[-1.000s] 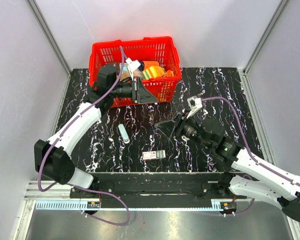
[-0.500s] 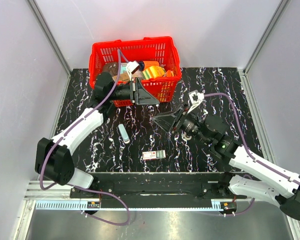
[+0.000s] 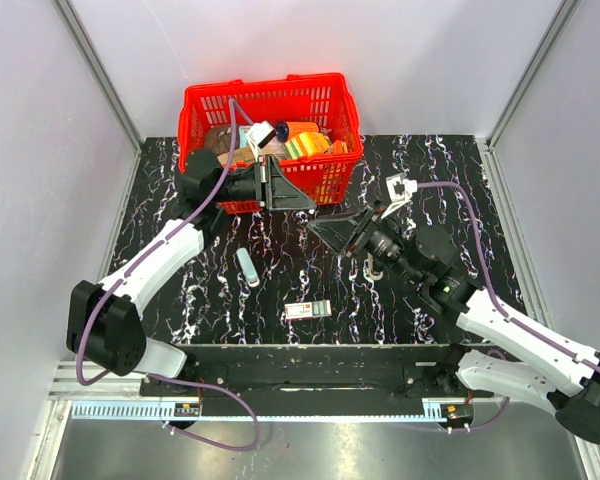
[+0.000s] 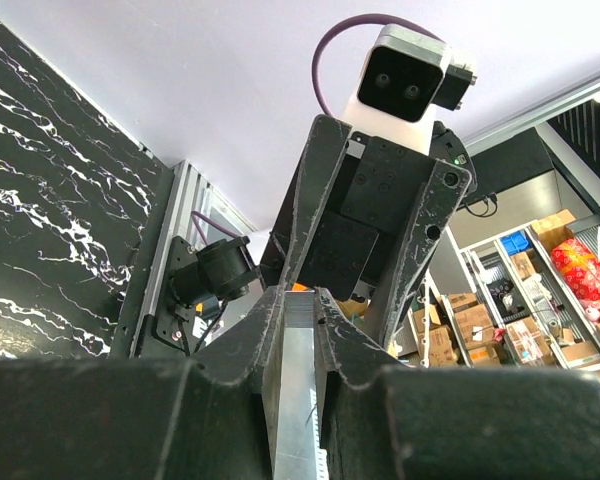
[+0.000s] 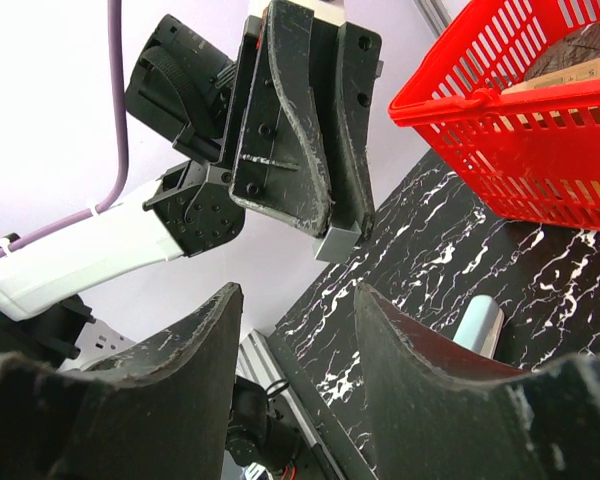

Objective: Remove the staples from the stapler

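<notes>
Above the table (image 3: 460, 170), just in front of the red basket (image 3: 202, 100), I see the main risk in the grip. The left gripper (image 3: 298, 197) is clamped tight on a narrow grey metal strip of staples. Any push or pull from the other side could twist it or slide it out. Only a short grey end pokes past the fingertips in the right wrist view, so there is little to grab and it would be easy to knock fingers together instead. I can't make out the rest of the strip. Staples shaken loose up here would likely drop onto the speckled top or into the basket.

The right gripper (image 5: 295, 340) is about half open with nothing in it. It points nose to nose at the left one, near but apart. The left arm is stretched forward with its gripper level and aimed right. The right arm reaches forward-left with its wrist raised. Both grippers are off the table. A red-white-green box (image 3: 308, 310) and the pale oblong stapler (image 3: 247, 267) lie on the table below.
</notes>
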